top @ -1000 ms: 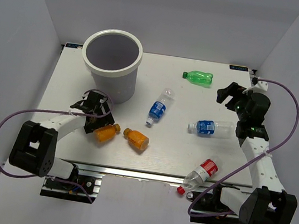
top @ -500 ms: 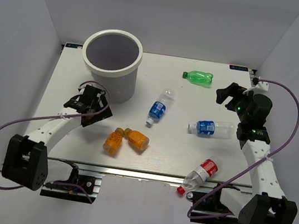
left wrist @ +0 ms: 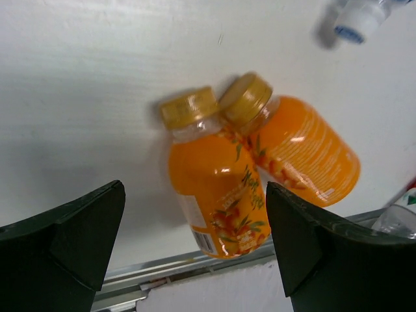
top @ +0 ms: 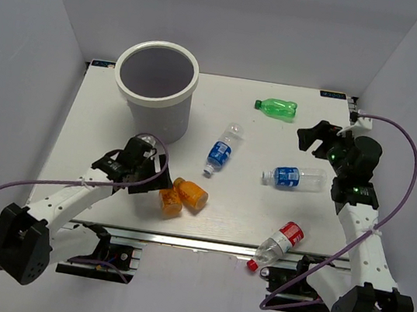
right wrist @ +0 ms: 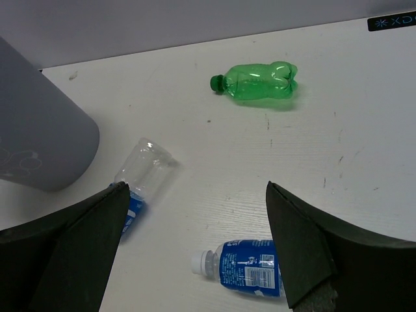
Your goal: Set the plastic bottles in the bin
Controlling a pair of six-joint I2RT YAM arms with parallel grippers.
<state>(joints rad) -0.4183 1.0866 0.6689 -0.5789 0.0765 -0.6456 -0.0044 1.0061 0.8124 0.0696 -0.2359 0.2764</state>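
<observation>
White board walls (top: 252, 21) close in a white table (top: 105, 109), and we see all six bottles lying on it, none of them in the bin (top: 159, 121). That round white bucket stands upright at the upper left of the overhead frame, well apart from every bottle.

Our left gripper (left wrist: 194, 187) sits low in the lower left of the table. Its jaws are spread as wide as they go and grip nothing. In its own wrist view the two dark fingers (left wrist: 78, 240) frame the pair of orange bottles. One orange bottle (left wrist: 218, 188) lies between them with a clear gap only on the left side. The other orange bottle (left wrist: 305, 159) lies toward the right finger. Their yellow caps touch, so the two make a V.

Our right gripper (right wrist: 196, 188) hangs at the right side of the overhead frame, jaws likewise fully spread and empty. Through its camera we see the green bottle (right wrist: 260, 81) on its side near the top. One blue-labelled bottle (right wrist: 244, 266) is at the bottom centre, and the second blue-labelled bottle (right wrist: 143, 172) is at the left, partly hidden by a finger.

From above, the red-labelled bottle (top: 280, 242) lies at the lower edge of the table, and its cap end reaches past that edge.
</observation>
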